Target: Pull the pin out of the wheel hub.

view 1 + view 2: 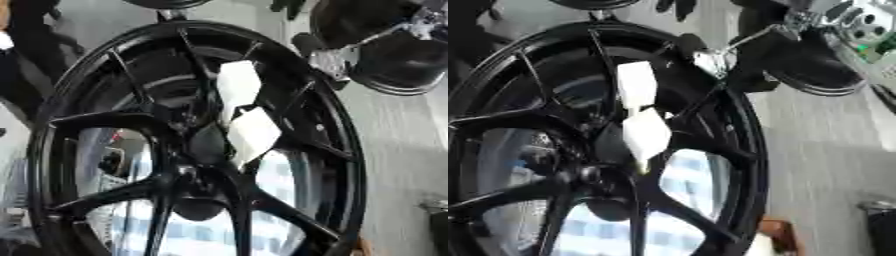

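**Mia:** Grey ground [394,150] with thin lines runs behind everything, down the right side. Where is the robot's hand?

**Ben:** The right arm [820,60] comes in from the top right corner. It is black and round, with shiny silver bits. The right hand [741,60] is the dark lump at its end, right by the top right edge of the wheel [346,150].

**Mia:** Is the hand open or closed?

**Ben:** Mostly open. It is just a dark shape against the dark rim. The left hand does not show at all.

**Mia:** What is next to the hand?

**Ben:** The wheel is big and black and lies flat, face up. It fills most of the view. Thin spokes [131,192] run from the rim to the middle.

**Mia:** And the pin?

**Ben:** Two white blocks [249,130] sit one above the other, just up and right of the wheel hub [194,172]. The lower one points down at the hub. It is not clear if they are the pin or something else. They are well inside the rim, between the hand and the hub.

**Mia:** Anything more?

**Ben:** A dark round blob [198,207] shows just under the hub. Blue and white squares [689,185] show through the gaps between the spokes. A brown thing [776,232] peeks out by the bottom right edge of the wheel.
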